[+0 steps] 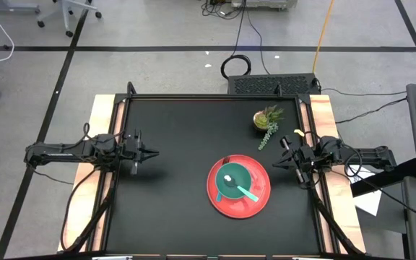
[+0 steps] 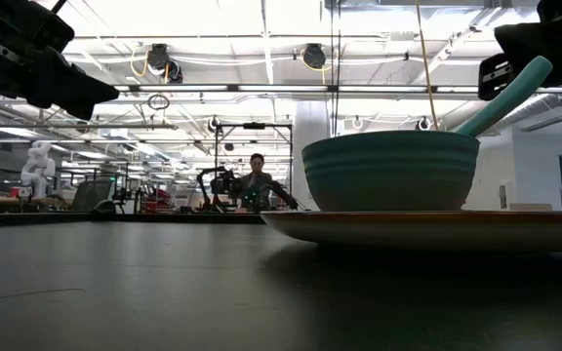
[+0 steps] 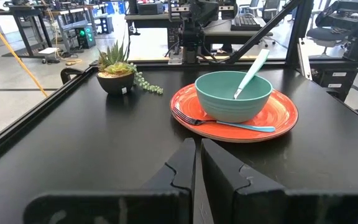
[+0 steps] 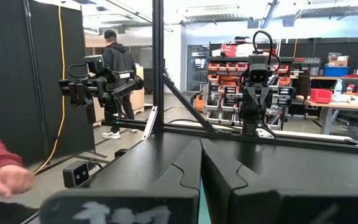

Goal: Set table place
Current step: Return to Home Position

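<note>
A round red plate (image 1: 258, 204) lies on the black table (image 1: 172, 195), right of centre. A teal bowl (image 1: 231, 175) stands on it, and a teal-handled spoon (image 1: 243, 189) leans inside the bowl. A teal-handled fork (image 3: 229, 124) lies on the plate's rim beside the bowl. My left gripper (image 1: 154, 152) is shut and empty above the table's left side. My right gripper (image 1: 275, 165) is shut and empty at the right side, just right of the plate. The plate and bowl also show in the low view (image 2: 388, 171).
A small potted plant (image 1: 267, 119) with a trailing stem stands at the far right of the table, behind the plate. Pale wood strips (image 1: 100, 144) run along both short sides. A person's hand (image 4: 8, 180) shows off the table in the right wrist view.
</note>
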